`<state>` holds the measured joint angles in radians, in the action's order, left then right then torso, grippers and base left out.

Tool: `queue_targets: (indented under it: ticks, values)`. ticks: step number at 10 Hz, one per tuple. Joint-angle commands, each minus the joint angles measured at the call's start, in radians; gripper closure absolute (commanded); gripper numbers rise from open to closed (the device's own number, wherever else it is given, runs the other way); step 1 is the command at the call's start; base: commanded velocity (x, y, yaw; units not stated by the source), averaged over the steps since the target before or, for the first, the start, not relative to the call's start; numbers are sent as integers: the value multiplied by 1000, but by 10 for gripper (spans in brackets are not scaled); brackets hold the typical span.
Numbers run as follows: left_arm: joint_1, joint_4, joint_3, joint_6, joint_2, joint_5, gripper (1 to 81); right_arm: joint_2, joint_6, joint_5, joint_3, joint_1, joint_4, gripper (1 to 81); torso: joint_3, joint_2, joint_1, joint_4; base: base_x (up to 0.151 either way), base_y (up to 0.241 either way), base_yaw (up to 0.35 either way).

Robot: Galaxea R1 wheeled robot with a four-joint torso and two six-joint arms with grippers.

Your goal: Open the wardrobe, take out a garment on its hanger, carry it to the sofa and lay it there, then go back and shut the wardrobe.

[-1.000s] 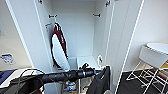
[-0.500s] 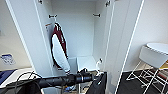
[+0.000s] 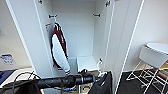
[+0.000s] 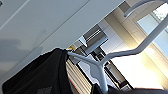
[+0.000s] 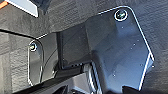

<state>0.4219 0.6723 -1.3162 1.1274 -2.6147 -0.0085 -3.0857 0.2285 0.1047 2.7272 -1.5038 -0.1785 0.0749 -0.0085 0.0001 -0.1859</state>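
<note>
Tall white wardrobe [image 3: 82,37] standing wide open in the head view, both panelled doors swung out to the sides. Inside, a maroon jacket with white sleeves [image 3: 59,51] hanging from a hook on the left wall, with a low white shelf [image 3: 86,63] at the bottom of the cabinet beside it. Long black left arm [image 3: 62,81] reaching in from the left, low in the picture, across the front of the open wardrobe. Left gripper [image 3: 98,78] at the end of that arm, closed on the thin white hanger [image 3: 100,66], whose curved hook pokes up just above it. Soft black short-sleeved garment [image 3: 103,84] dangling from the hanger, outside the wardrobe, in front of the right door. From the left wrist camera, the white hanger [image 4: 105,60] seen close up with its thin bars spreading out, the black garment [image 4: 40,72] draped over one side, and a flat white panel [image 4: 45,22] close behind. Small white round-backed chair on thin metal legs [image 3: 152,58] standing on a dark floor [image 3: 130,86] to the right of the wardrobe. From the right wrist camera, dark grey floor [image 5: 75,15]; cannot tell if the right gripper is open or closed.
</note>
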Motion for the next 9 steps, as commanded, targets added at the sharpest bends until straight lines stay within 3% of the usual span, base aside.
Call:
queue_targets:
  ticks: [1,9]
  values:
    - [-163,7,46,3,17,-48,811,45,-1,-48,-3,35,8,10,0,0,0,0,0,0,0]
    - [-162,7,89,3,56,-47,811,85,-1,-48,-5,30,7,10,0,0,0,0,0,0,0]
